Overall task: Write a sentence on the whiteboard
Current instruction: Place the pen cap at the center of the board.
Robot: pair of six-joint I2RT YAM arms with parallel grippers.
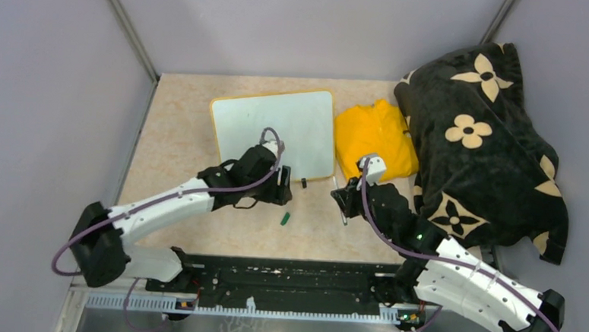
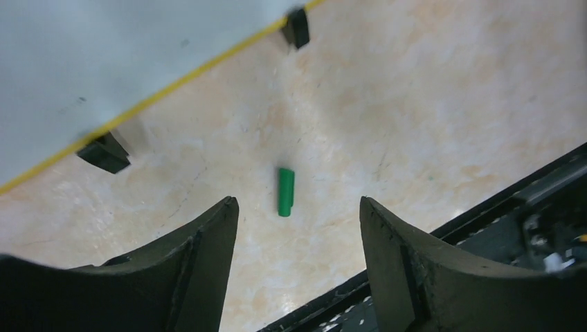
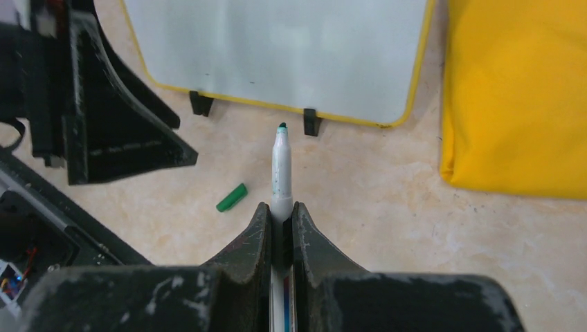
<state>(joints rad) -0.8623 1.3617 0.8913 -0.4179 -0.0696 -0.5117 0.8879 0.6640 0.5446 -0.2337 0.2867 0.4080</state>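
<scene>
Fingers (image 3: 253, 238) of my right gripper (image 3: 280, 207) clench a white marker (image 3: 280, 166), tip at twelve o'clock toward the whiteboard (image 3: 277, 55); my left gripper (image 2: 297, 200) hangs released. The whiteboard lies mid-table, yellow cloth (image 1: 373, 136) at its three o'clock, green cap (image 2: 286, 191) at its six o'clock.

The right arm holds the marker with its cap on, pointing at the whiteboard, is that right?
No, the cap is off, lying on the table. The right wrist view shows the marker with a bare green tip, pointing at the whiteboard.

Left jaws spread; right jaws clamped.
</scene>
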